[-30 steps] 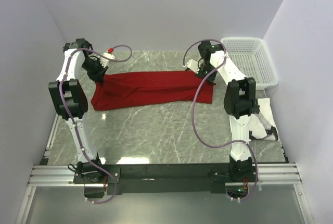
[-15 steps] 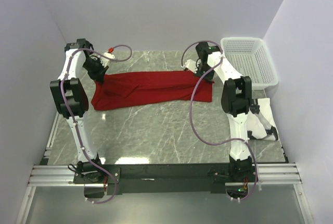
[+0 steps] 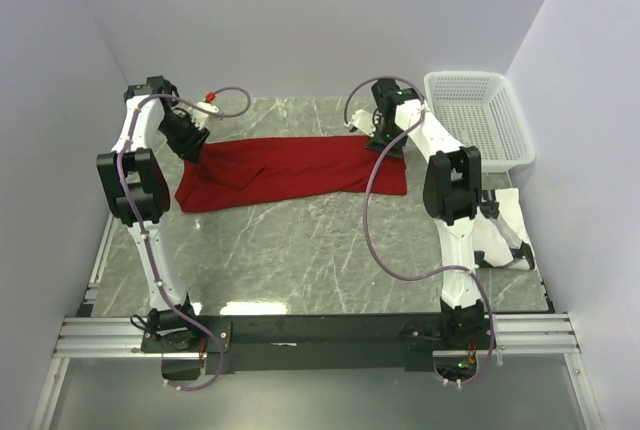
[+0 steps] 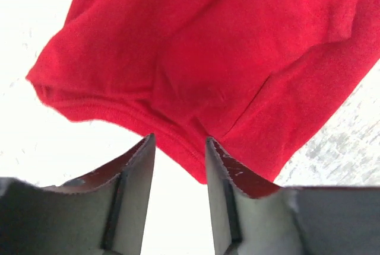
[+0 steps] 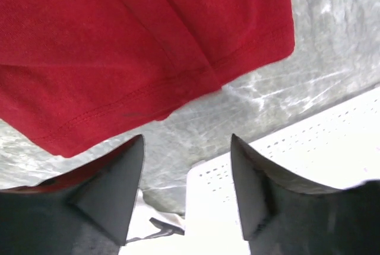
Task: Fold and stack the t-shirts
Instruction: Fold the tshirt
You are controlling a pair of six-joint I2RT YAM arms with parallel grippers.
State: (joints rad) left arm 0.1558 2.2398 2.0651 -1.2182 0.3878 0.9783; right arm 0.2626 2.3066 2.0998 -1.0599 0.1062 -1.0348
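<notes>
The red t-shirt (image 3: 290,168) lies as a long folded strip across the back of the marble table (image 3: 300,250). My left gripper (image 3: 192,150) hovers over its left end. In the left wrist view the left gripper (image 4: 178,145) is open, with the red t-shirt (image 4: 225,53) just past the fingertips and nothing pinched. My right gripper (image 3: 380,142) stands over the strip's far right edge. The right wrist view shows the right gripper (image 5: 187,142) open above bare marble, the red t-shirt (image 5: 119,47) beyond it. A white t-shirt (image 3: 505,222) lies at the table's right edge.
A white mesh basket (image 3: 465,77) stands at the back right corner, close to my right arm; its basket wall (image 5: 285,148) also shows between the right fingers. Grey walls close in the table on three sides. Purple cables loop from both arms.
Both grippers were shut and have opened. The right gripper has drawn back slightly toward the rear wall.
</notes>
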